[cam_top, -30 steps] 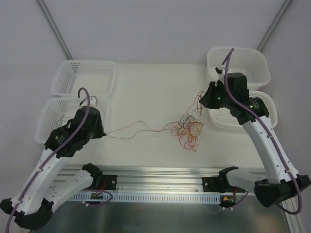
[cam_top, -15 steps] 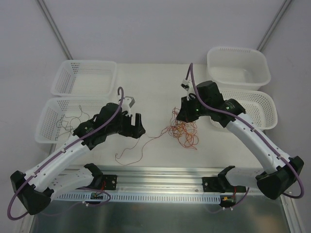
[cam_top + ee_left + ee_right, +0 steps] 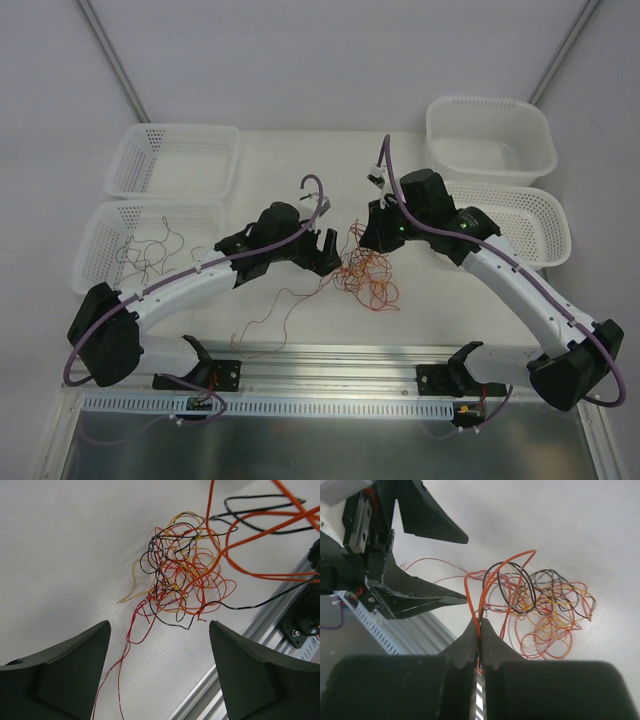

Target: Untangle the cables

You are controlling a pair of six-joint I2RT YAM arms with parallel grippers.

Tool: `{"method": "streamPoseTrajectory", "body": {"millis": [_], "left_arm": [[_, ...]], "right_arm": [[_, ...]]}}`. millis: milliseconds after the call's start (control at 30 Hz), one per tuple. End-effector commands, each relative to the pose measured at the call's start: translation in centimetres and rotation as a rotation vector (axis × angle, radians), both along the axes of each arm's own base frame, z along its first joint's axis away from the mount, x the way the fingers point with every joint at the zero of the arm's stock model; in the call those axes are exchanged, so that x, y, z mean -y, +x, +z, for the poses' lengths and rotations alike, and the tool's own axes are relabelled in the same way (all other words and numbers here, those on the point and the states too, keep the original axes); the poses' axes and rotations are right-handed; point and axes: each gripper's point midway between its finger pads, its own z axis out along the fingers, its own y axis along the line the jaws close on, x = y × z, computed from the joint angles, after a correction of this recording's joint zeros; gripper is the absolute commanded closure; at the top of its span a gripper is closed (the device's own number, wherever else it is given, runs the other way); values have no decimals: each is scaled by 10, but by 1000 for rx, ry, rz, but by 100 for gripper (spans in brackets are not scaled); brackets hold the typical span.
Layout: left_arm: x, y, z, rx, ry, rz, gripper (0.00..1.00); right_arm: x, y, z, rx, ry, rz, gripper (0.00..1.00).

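The cables lie as a knot of orange, red, black and pale yellow wire at the table's middle, also seen in the left wrist view as cables. My left gripper hangs open just left of the knot, its jaws wide apart towards the wires, holding nothing. My right gripper stands at the knot's upper edge, shut on orange cables that loop up from the tangle. One loose red cable trails toward the front left.
Two white baskets stand at the left, the back one and the near one holding a few thin cables. Two more baskets stand at the right. An aluminium rail runs along the front.
My left gripper opened, let go of the stretched red cable and swung right from the near left basket to the knot. My right gripper came left from the right baskets, still shut.
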Motion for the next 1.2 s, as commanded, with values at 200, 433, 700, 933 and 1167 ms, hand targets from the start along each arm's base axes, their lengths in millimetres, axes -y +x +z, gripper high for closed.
{"method": "streamPoseTrajectory", "body": {"millis": [200,433,700,933,1167], "left_arm": [[27,4,-56,-61,27,-87,23],[42,13,-79,-90,71,-143,56],[19,7,-46,-46,108,-150,100],[-59,14,9,-15,22,69,100],[-134,13,42,71,47,316,100]], "right_arm": [[47,21,-34,47,-188,-247,99],[48,18,-51,28,-191,-252,99],[101,32,-87,-20,-320,-481,99],[172,28,-118,-159,-405,-744,99],[200,29,-112,-179,-432,-857,99]]}}
